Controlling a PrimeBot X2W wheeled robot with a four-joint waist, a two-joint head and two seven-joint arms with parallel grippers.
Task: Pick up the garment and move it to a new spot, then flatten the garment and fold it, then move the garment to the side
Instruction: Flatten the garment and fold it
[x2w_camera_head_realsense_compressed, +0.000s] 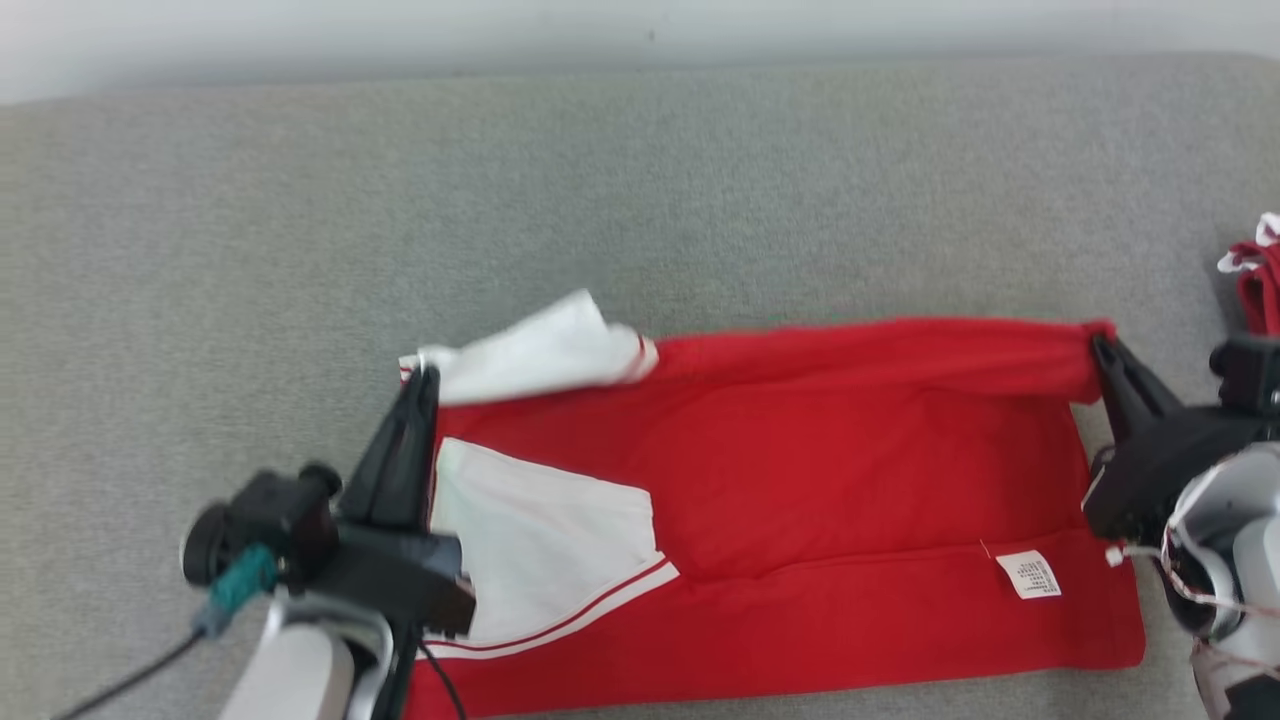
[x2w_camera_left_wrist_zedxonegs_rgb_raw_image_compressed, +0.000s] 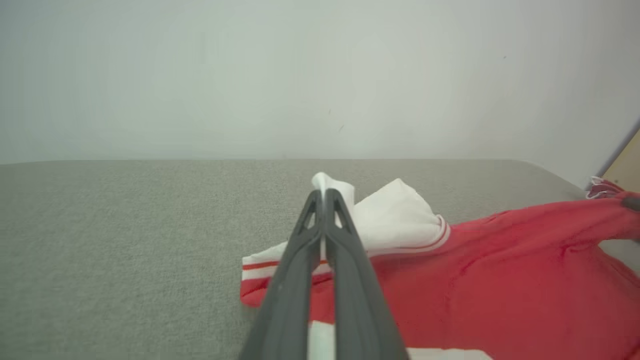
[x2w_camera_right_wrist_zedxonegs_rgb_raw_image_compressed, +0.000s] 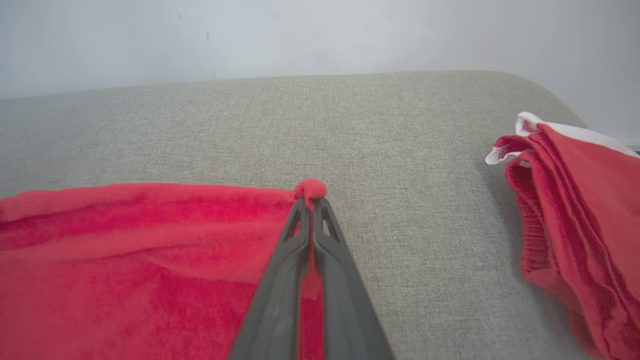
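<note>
On the grey cushion (x2w_camera_head_realsense_compressed: 640, 180) the garment (x2w_camera_head_realsense_compressed: 820, 470), red with white sleeves, lies spread near the front. At its far left corner the left gripper (x2w_camera_head_realsense_compressed: 428, 380) is closed tight on white cloth, and a sleeve (x2w_camera_head_realsense_compressed: 540, 355) beside it is bunched up. At the far right corner the right gripper (x2w_camera_head_realsense_compressed: 1098, 348) is closed on the red edge. I judge the folding is under way; moving aside remains. Further right a red pile (x2w_camera_head_realsense_compressed: 1262, 290) lies apart and limits the space there.

Grey cushion (x2w_camera_head_realsense_compressed: 600, 200) bare beyond the garment (x2w_camera_head_realsense_compressed: 800, 450) — red pile (x2w_camera_head_realsense_compressed: 1262, 290) crowds its right edge.
</note>
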